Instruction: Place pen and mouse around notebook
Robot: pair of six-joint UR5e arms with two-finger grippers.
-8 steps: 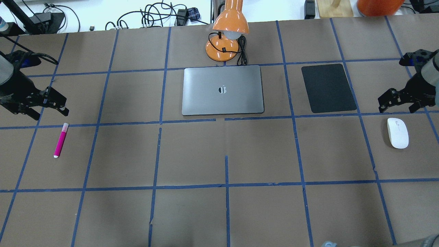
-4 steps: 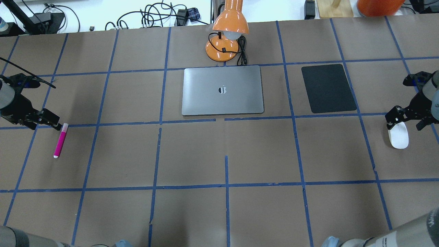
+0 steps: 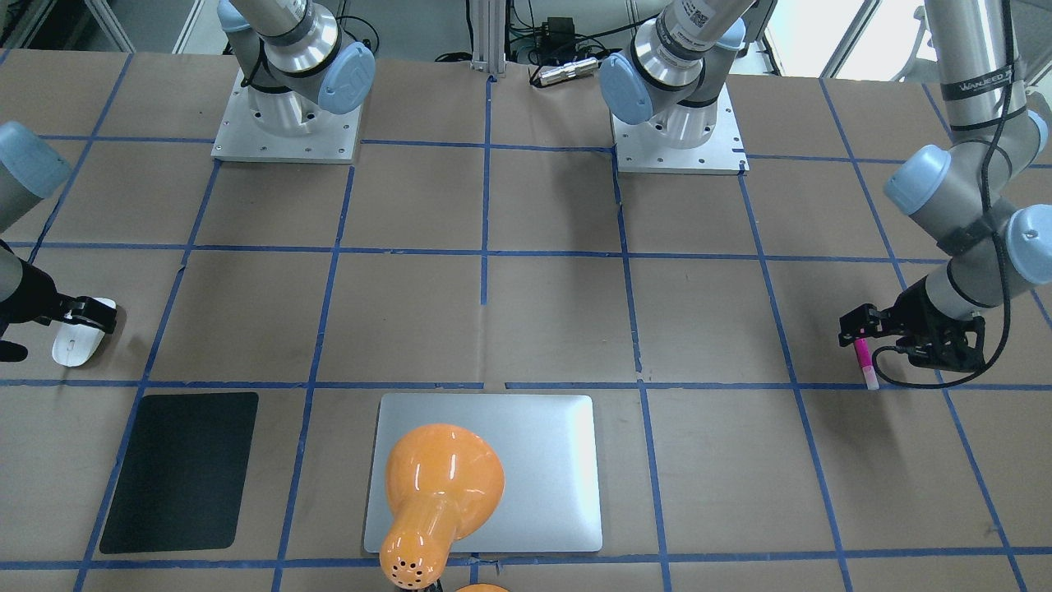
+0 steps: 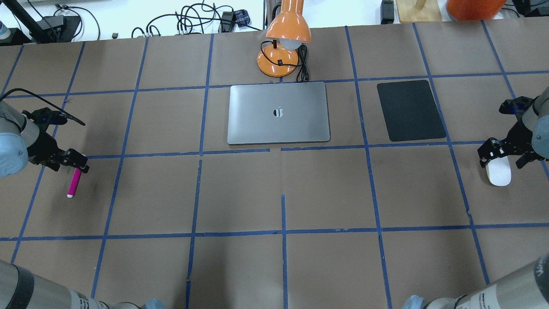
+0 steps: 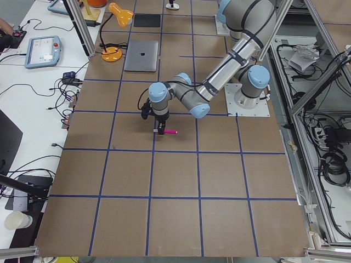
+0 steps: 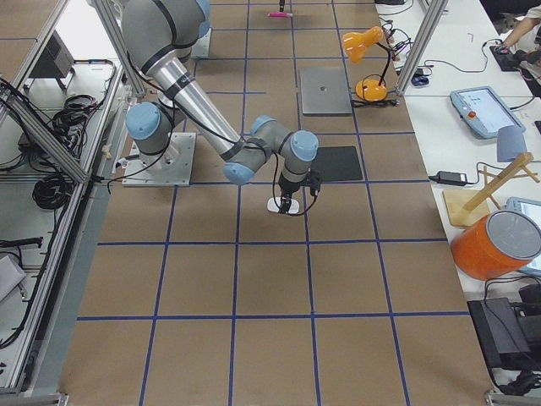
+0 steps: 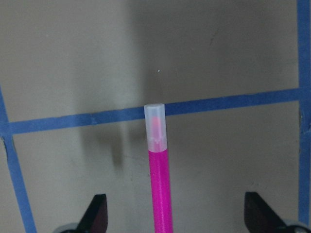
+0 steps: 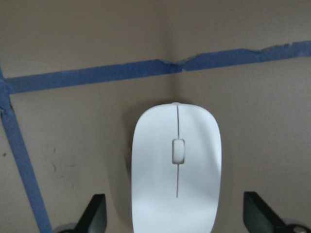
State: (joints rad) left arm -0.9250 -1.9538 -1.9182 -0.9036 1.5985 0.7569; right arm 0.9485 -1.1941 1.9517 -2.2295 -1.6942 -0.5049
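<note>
The pink pen (image 4: 73, 183) lies on the table at the far left, and its pale cap (image 7: 156, 124) points away from my wrist camera. My left gripper (image 4: 73, 166) is open over the pen's upper end, one finger (image 7: 95, 214) on each side of the shaft. The white mouse (image 4: 499, 174) lies at the far right. My right gripper (image 4: 502, 161) is open over its far end, and its fingers (image 8: 95, 213) flank the mouse (image 8: 176, 170) without touching it. The silver notebook (image 4: 279, 112) lies closed in the middle at the back, away from both grippers.
An orange desk lamp (image 4: 285, 47) with a black cord stands just behind the notebook. A black mat (image 4: 411, 110) lies right of the notebook. Blue tape lines grid the brown table. Cables and gear lie beyond the far edge.
Both arms have come down and toward the near side. The left gripper went from beside the pen's cap to over its upper end. The right gripper now straddles the mouse.
</note>
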